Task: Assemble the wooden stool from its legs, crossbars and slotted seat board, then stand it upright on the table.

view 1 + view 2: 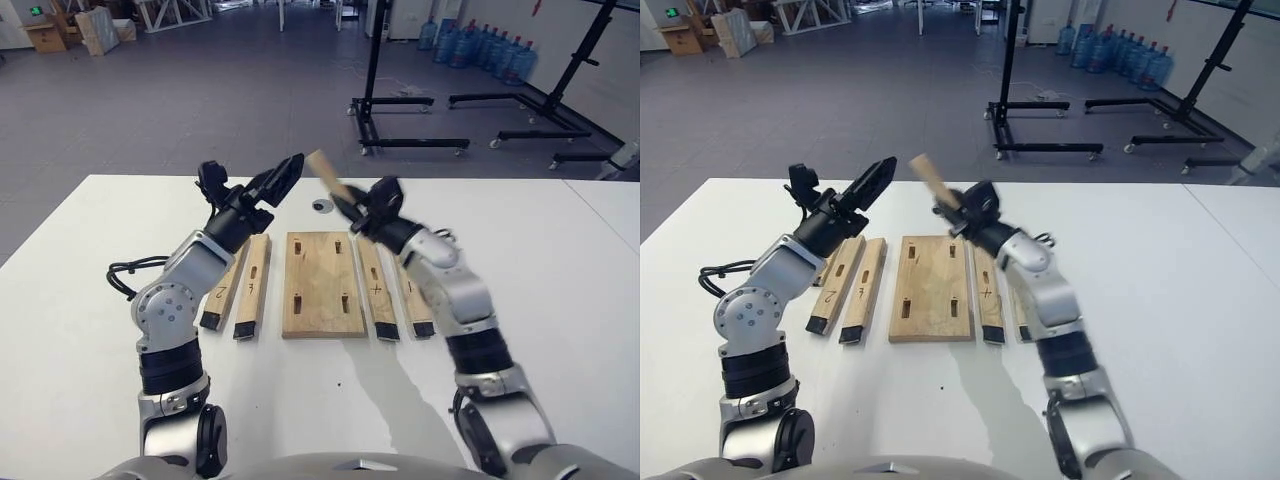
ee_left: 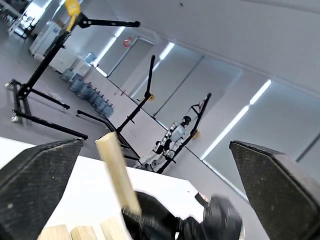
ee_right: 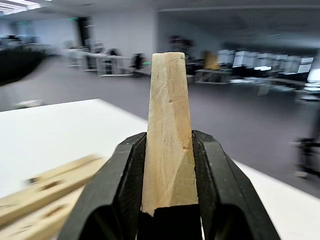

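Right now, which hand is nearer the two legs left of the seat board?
Left. The left hand is raised, open, just past the far ends of those legs; the right hand, shut on a wooden bar, is raised across the seat board, by its far right corner.

Black wheeled stands [image 1: 415,142] are set on the grey floor [image 1: 200,100] at the far right. Blue water jugs [image 1: 497,52] (bunched close together) are seen beyond them by the far wall. Cardboard boxes [image 1: 45,38] are stacked at the far left, with a white frame [image 1: 175,15] to their right.
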Motion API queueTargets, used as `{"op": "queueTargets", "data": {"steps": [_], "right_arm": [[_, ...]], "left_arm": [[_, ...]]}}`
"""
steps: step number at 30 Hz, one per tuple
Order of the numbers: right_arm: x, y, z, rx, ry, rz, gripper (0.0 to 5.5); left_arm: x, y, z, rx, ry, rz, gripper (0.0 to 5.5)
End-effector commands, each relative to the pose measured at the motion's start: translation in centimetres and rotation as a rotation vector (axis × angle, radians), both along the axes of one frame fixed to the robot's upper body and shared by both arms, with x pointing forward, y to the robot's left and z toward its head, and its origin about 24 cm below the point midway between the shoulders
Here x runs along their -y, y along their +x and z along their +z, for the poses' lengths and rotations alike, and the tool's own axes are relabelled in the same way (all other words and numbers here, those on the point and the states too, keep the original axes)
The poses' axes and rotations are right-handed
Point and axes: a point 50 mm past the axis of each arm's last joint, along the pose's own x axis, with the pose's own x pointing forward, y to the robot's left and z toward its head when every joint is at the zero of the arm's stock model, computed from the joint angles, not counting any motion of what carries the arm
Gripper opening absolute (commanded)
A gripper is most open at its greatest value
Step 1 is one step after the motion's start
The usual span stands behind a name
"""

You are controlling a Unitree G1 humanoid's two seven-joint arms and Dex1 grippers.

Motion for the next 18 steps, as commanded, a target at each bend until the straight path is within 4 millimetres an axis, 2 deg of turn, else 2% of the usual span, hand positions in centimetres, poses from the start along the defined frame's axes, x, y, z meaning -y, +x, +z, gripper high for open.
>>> {"op": "queueTargets", "data": {"steps": [1,4,7,12,18], "right_arm": [[0.4,0.1,0.6,0.045,0.024,-0.041,1.28],[0.5,0.2,1.3,0.060,0.081,-0.058,1.28],[-0.6,-0.7,1.8,0.070,0.112,0.029,1.28],[-2.1,-2.6,0.8,0.053,0.071,0.173,1.28],[-2.4,-2.9,-0.1,0.036,0.034,0.185,1.28]], "left_arm": [[0.2,-0.1,-1.5,-0.069,0.005,-0.022,5.40],[0.4,-0.1,-2.5,-0.107,0.031,-0.020,5.40],[0.8,-0.1,-2.5,-0.107,0.027,-0.031,5.40],[1.4,0.0,-1.9,-0.090,-0.003,-0.054,5.40],[1.5,-0.2,-1.3,-0.094,-0.062,-0.083,5.40]]}}
